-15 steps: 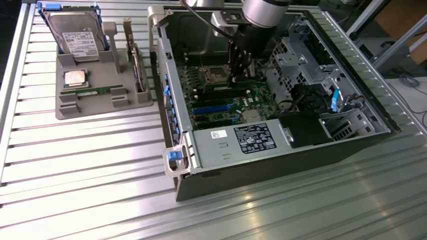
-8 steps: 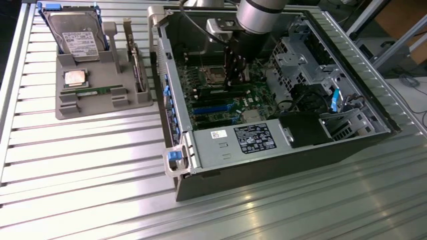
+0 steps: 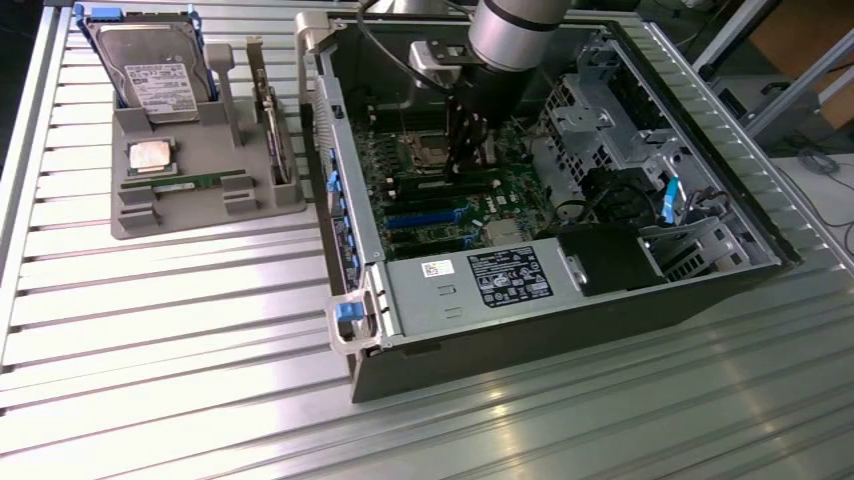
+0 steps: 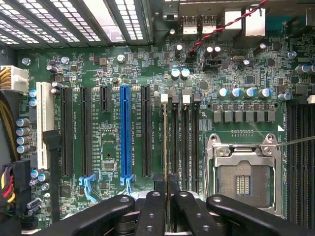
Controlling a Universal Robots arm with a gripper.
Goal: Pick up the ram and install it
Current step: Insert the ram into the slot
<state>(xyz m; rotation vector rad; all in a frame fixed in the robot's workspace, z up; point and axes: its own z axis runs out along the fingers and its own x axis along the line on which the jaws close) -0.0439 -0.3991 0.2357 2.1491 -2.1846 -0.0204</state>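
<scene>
My gripper reaches down inside the open computer case, over the motherboard. In the wrist view its black fingers are shut on the ram. I see the ram edge-on, as a thin line. It stands along the first memory slot, the one with a white latch, beside the other memory slots. I cannot tell whether it is seated in the slot. A second green ram stick lies on the grey tray at the exterior view's left.
The tray also holds a silver hard drive, a square processor chip and an upright board. Close to the slots are the open processor socket and a blue expansion slot. The power supply fills the case's near end.
</scene>
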